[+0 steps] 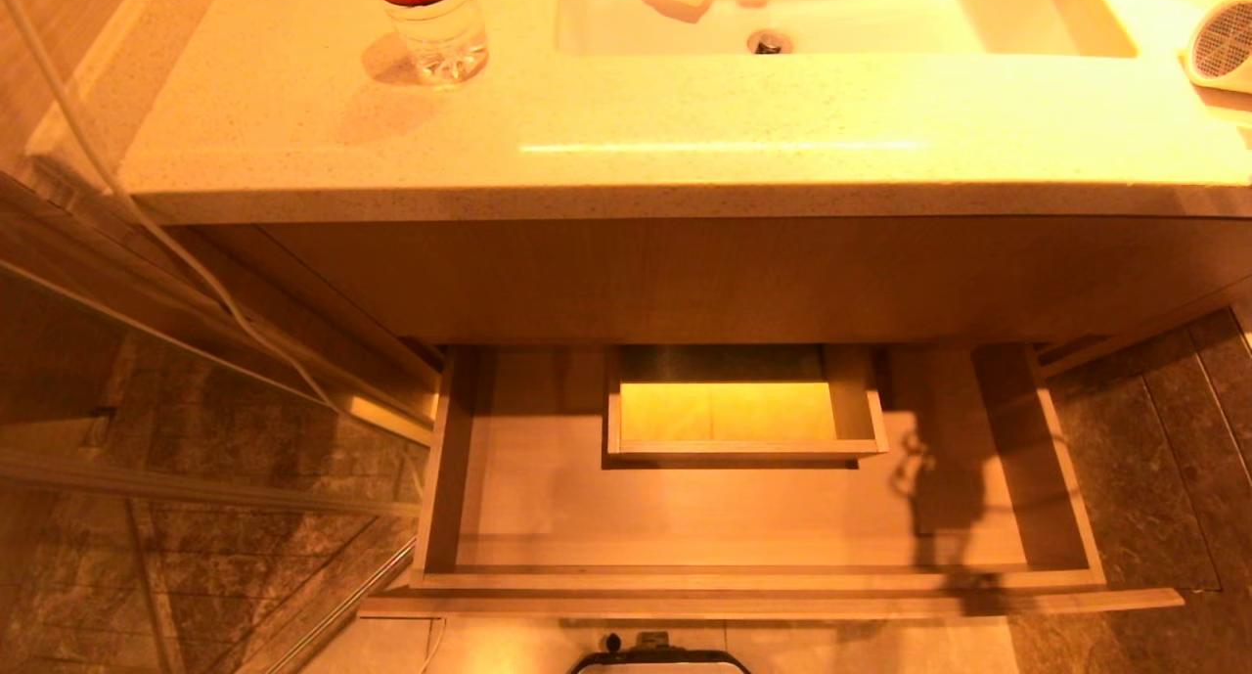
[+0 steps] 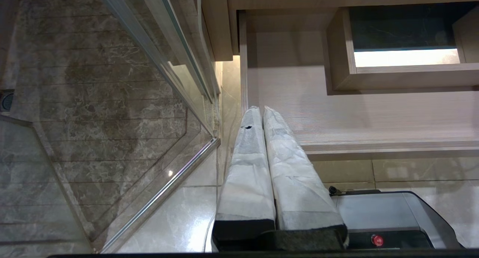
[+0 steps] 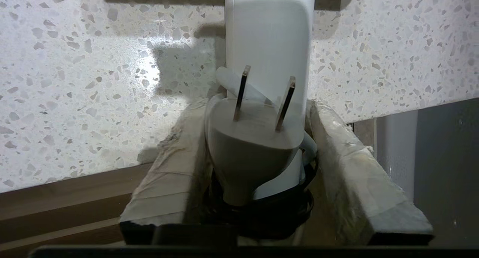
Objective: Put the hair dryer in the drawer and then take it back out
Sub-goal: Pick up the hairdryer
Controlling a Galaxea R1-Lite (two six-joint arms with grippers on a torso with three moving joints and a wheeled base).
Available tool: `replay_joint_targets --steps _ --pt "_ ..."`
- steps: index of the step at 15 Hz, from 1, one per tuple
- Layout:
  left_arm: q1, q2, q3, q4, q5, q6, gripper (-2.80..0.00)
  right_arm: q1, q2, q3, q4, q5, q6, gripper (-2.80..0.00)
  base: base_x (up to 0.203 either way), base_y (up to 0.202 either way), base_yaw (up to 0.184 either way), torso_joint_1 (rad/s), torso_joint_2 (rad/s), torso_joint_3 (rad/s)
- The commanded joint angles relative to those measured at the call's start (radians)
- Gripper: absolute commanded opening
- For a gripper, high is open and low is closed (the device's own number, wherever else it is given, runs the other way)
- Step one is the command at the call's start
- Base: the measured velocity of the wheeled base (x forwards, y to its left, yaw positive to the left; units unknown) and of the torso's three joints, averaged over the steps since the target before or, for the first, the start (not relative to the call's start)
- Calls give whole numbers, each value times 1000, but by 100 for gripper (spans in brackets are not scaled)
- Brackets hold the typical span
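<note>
A wide wooden drawer (image 1: 753, 517) stands pulled out beneath a pale speckled countertop (image 1: 626, 136), its floor bare around a boxed rectangular cut-out (image 1: 743, 405). On the counter, a clear water bottle (image 1: 435, 23) stands left of the sink (image 1: 841, 14); the white hair dryer (image 1: 1223, 43) lies at the far right edge, mesh end showing.

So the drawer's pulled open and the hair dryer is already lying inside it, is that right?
Not quite. The drawer is pulled open, but nothing lies inside it. The hair dryer sits on the countertop at the far right, as the head view shows, with the right gripper around its handle.
</note>
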Motion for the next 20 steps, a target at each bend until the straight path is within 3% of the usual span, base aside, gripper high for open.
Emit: replay_joint_targets --steps 1,20 --pt "0 0 2 -1 0 0 -280 0 2 -1 0 4 -1 -280 0 0 0 0 0 0" --pt "0 0 2 0 0 0 -280 2 -119 -1 13 7 -55 -280 0 0 0 0 0 0"
